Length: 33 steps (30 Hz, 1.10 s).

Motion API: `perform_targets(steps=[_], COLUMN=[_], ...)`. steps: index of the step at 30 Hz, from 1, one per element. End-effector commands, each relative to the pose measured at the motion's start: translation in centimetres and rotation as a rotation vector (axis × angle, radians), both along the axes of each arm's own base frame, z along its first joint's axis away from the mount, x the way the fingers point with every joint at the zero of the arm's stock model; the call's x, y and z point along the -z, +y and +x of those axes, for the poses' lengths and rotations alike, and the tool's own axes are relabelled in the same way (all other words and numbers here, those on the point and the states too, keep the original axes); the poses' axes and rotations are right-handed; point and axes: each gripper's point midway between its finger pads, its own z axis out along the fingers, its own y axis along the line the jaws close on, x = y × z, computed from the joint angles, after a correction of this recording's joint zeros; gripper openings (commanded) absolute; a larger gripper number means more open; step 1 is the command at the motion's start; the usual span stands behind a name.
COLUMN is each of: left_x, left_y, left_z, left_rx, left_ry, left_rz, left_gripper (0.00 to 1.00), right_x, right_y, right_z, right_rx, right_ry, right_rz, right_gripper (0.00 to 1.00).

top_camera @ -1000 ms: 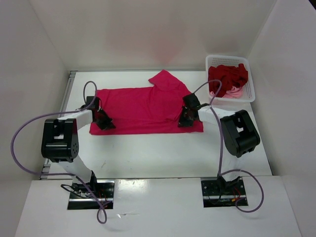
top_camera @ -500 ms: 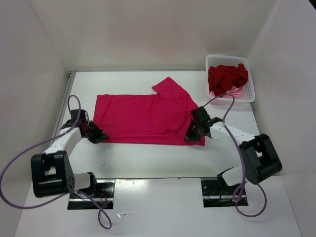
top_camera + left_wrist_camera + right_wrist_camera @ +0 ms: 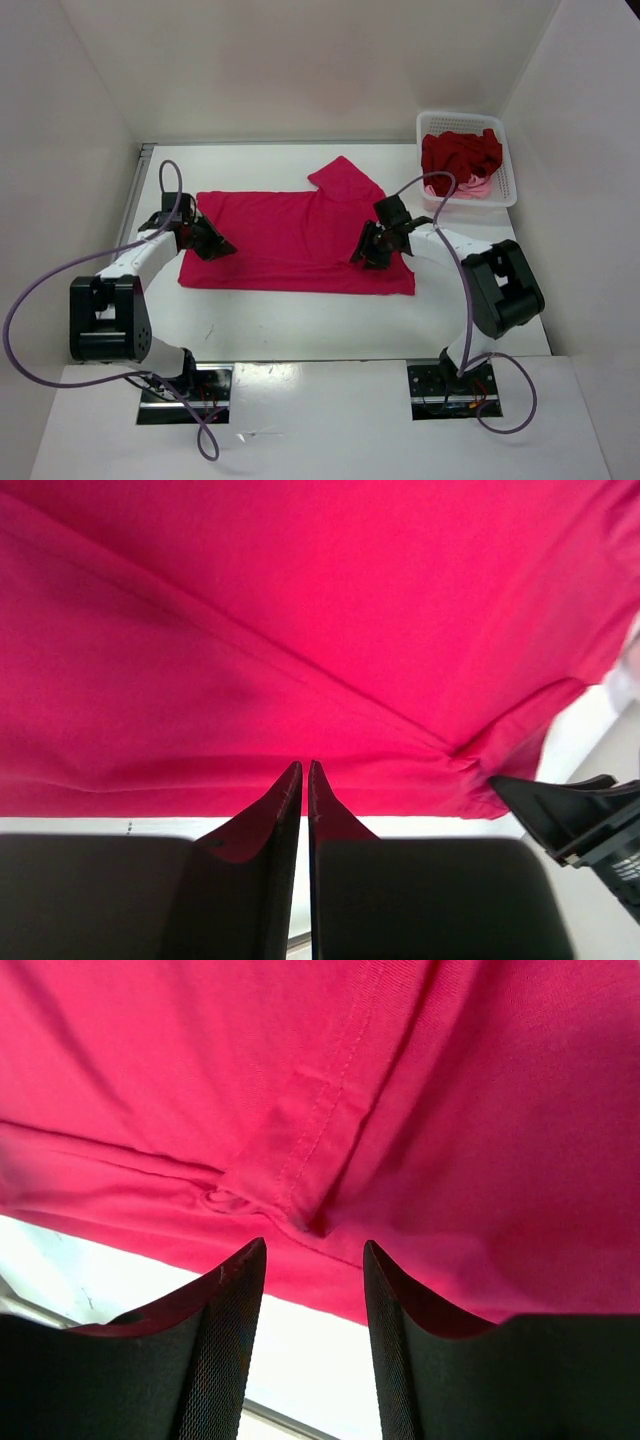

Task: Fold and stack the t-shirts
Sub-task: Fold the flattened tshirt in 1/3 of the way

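Only a strip of the pink shirt (image 3: 478, 186) shows beneath the crimson shirt (image 3: 460, 155) in the basket (image 3: 508, 170), right of the magenta shirt (image 3: 290, 235), which lies spread flat. At its left edge my left gripper (image 3: 305, 765) is pressed nearly closed; I cannot tell whether it pinches cloth. At its right hem my right gripper (image 3: 313, 1245) gapes apart.

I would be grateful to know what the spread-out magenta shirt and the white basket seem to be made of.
The magenta shirt looks like soft matte knit cloth, perhaps cotton: it creases and shows a stitched seam in the right wrist view. The white basket seems rigid plastic, smooth, with perforated mesh walls.
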Motion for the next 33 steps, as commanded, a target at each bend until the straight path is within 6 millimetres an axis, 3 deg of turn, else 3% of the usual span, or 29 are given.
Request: perform_targets(steps=[1,3,6,9,17,21,22,23,25,27,28,29,30,31,32,33], left_x=[0.5,0.9,2.3,3.1,3.1,3.1,3.1,3.1,2.9,2.1,1.7,1.1,0.9,1.1,0.6,0.8], left_y=[-0.4,-0.3,0.1,0.5,0.5,0.5,0.5,0.5,0.5,0.3,0.7,0.2,-0.1,-0.4,-0.8,-1.8], left_z=[0.7,0.9,0.8,0.8,0.8,0.8,0.8,0.8,0.6,0.7,0.9,0.9,1.1,0.8,0.8,0.3], left_rx=[0.008,0.003,0.005,0.003,0.003,0.003,0.003,0.003,0.003,0.007,0.006,0.026,0.044,0.052,0.074,0.104], left_ry=[-0.015,-0.012,0.021,0.041,0.041,0.041,0.041,0.041,0.041,0.021,-0.001,-0.016,-0.028,-0.016,-0.030,-0.021], left_rz=[-0.008,0.000,0.027,0.048,0.048,0.048,0.048,0.048,0.048,0.057,0.081,0.086,0.103,0.110,0.125,0.144], left_gripper=[0.11,0.11,0.11,0.11,0.11,0.11,0.11,0.11,0.11,0.11,0.11,0.11,0.13,0.13,0.13,0.13], right_x=[-0.7,-0.6,0.3,0.2,0.0,-0.4,1.0,-0.4,-1.7,-3.1,-5.0,-5.6,-4.5,-6.3,-6.2,-4.5], right_y=[0.9,1.0,1.2,1.5,2.3,4.2,4.6,5.6,6.8,6.9,6.8,6.6,5.6,5.3,4.9,3.9], right_z=[1.3,1.5,1.9,2.6,4.9,8.0,8.3,10.1,11.4,11.5,11.4,10.8,9.5,8.9,7.8,6.1], right_rx=[-0.005,-0.005,-0.005,-0.013,-0.032,-0.048,-0.045,-0.051,-0.066,-0.058,-0.059,-0.059,-0.048,-0.048,-0.048,-0.043], right_ry=[-0.046,-0.043,-0.023,-0.032,-0.048,-0.067,-0.024,-0.059,-0.084,-0.106,-0.151,-0.159,-0.134,-0.177,-0.170,-0.136], right_rz=[0.027,0.026,0.016,0.015,-0.004,0.034,0.029,0.054,0.074,0.090,0.109,0.112,0.085,0.103,0.101,0.077], right_gripper=[0.50,0.48,0.34,0.27,0.08,0.03,0.03,0.03,0.05,0.26,0.40,0.45,0.47,0.47,0.47,0.43])
